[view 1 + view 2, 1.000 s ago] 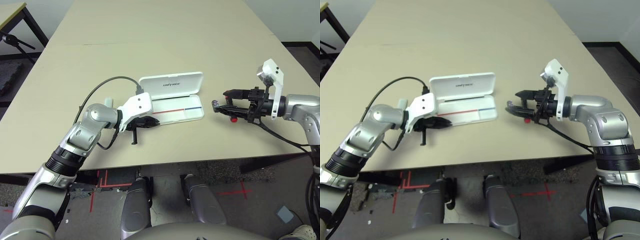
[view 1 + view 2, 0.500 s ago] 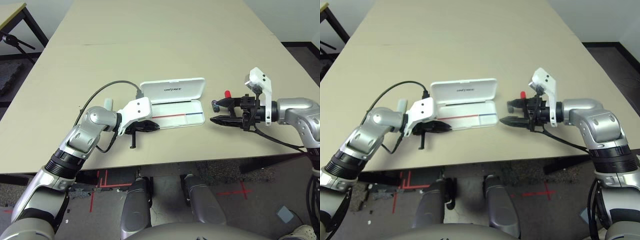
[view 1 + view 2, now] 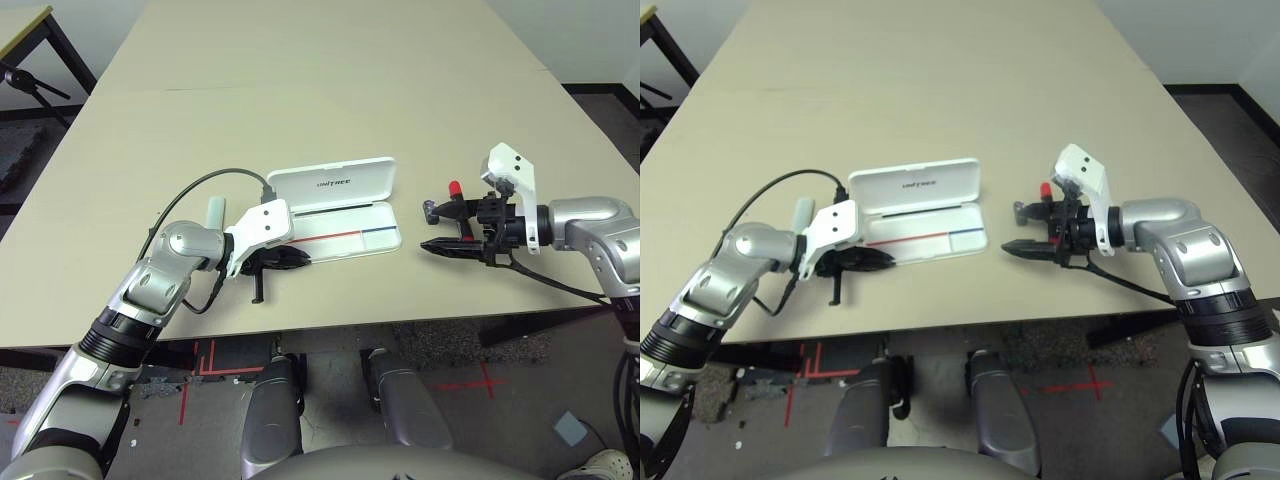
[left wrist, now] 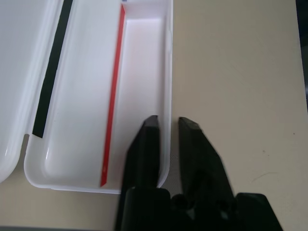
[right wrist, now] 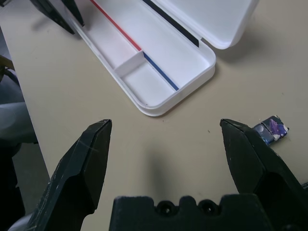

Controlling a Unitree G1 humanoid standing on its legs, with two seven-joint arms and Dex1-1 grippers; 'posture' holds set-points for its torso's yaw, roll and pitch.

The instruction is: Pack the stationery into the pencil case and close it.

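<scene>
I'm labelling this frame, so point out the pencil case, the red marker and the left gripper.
pencil case [image 3: 372, 237], left eye view, bare tray floor.
red marker [image 3: 454, 188], left eye view, its red end.
left gripper [image 4: 167, 126], left wrist view, between the fingertips.

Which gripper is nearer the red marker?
Right. The right gripper is open just beside the red marker; the left gripper sits at the pencil case's left end.

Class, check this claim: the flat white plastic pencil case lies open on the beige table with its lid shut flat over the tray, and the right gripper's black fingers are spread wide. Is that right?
Not quite. The flat white plastic pencil case lies open on the beige table with its lid raised, not shut; the left eye view shows the tray's red and blue lines. The right gripper is indeed spread wide.
</scene>
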